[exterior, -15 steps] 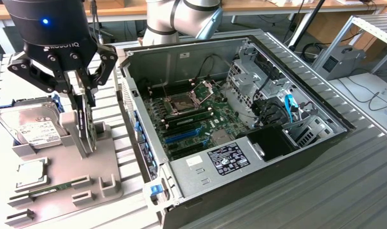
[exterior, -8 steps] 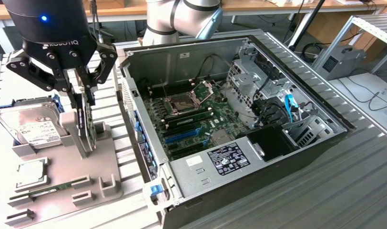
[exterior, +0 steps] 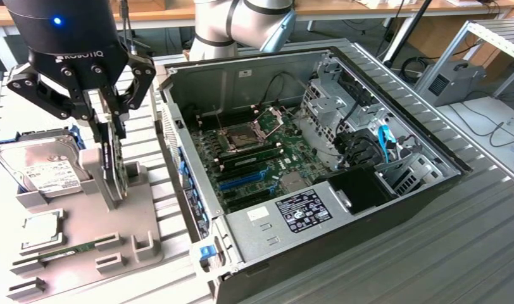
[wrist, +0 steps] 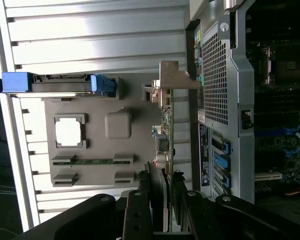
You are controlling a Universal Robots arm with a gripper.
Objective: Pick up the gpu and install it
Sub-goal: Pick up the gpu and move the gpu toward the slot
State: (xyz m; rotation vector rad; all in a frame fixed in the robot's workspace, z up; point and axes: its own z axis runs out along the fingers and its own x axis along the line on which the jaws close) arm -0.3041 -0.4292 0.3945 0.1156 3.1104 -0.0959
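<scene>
Slippage was my first worry. The tool [exterior: 109, 126] looked pressed together on the gpu [exterior: 112, 168], with one finger on the fan block and the other on the board's bare face. It held the card only along the upper edge. I judged that a grip this close to one edge could let the card swing or twist as soon as it hung free.

The gpu stood on edge in a slot of the grey holder [exterior: 143, 221], just outside the case [exterior: 266, 76]. I could not tell whether its lower edge had left the slot. A pull off the vertical might have jammed it there and dragged the holder along. Its metal bracket [wrist: 172, 80] sat close to the case's perforated wall, so I thought any sideways drift towards the case could snag it. The hard drive [exterior: 46, 171] lay on the holder's side away from the case, near the tool's wide linkage.

The card itself was thin and dark green. It had a black ribbed block on one face, small parts along the board, and a silver bracket bent over at one end.
</scene>
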